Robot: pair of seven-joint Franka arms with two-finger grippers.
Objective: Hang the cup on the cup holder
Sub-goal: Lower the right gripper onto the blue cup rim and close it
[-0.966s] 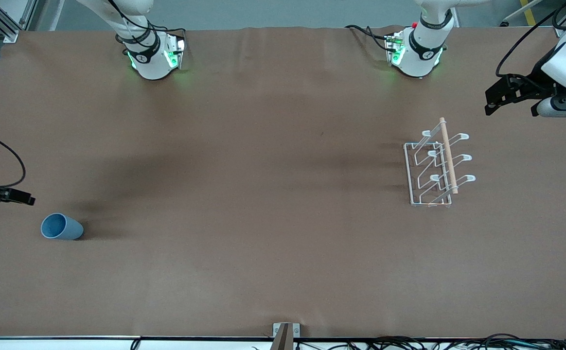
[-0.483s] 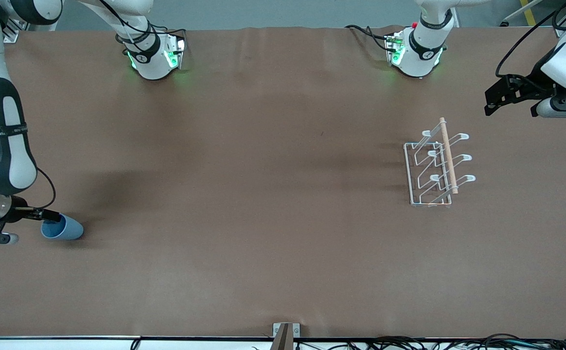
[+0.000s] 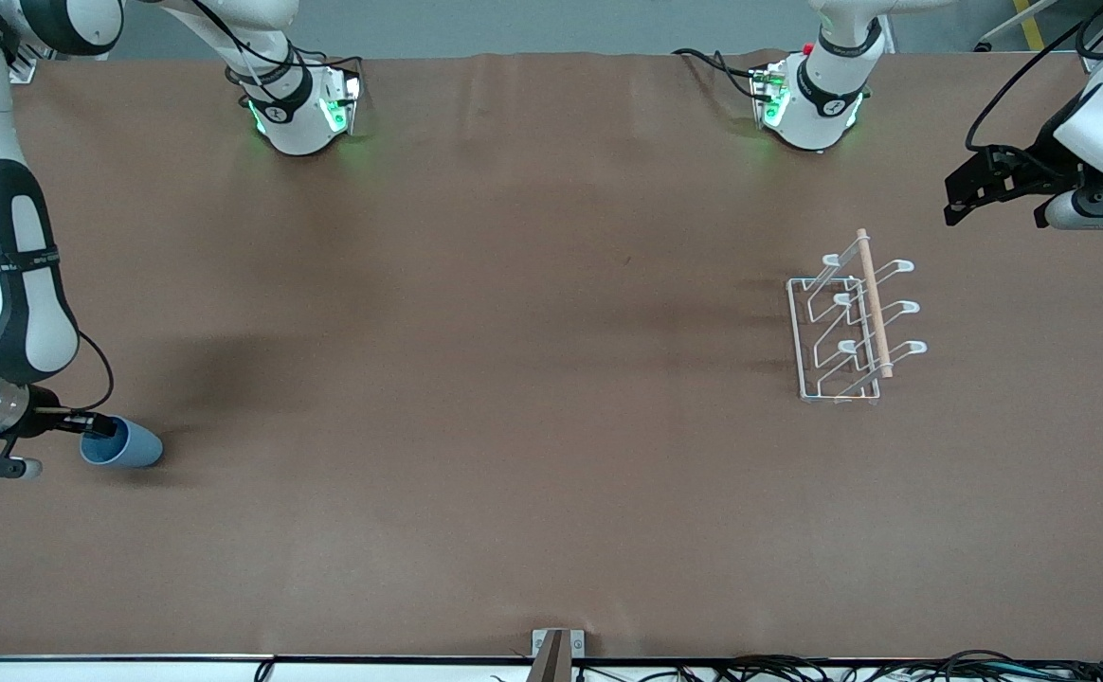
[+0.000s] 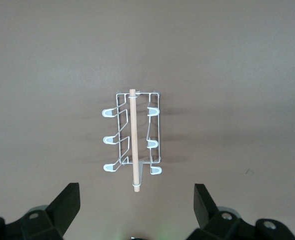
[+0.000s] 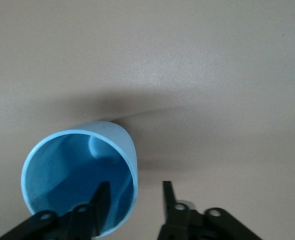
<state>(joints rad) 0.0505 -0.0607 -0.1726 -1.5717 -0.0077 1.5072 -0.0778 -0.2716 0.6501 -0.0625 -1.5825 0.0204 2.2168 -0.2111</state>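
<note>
The cup (image 3: 122, 443) stands upright at the right arm's end; its rim wall is straddled by the parted right gripper (image 5: 133, 200). Light, slippery plastic is judged. The left gripper (image 4: 136, 210) waits parted over the holder (image 3: 850, 322).

Bare brown table (image 3: 514, 379) between cup (image 3: 122, 443) and cup holder (image 3: 850, 327): open passage. Right hand (image 5: 133, 201) straddles the upright cup's rim, one finger inside. Left hand (image 3: 968, 188) waits above table's left-arm end, fingers spread, clear of holder.
</note>
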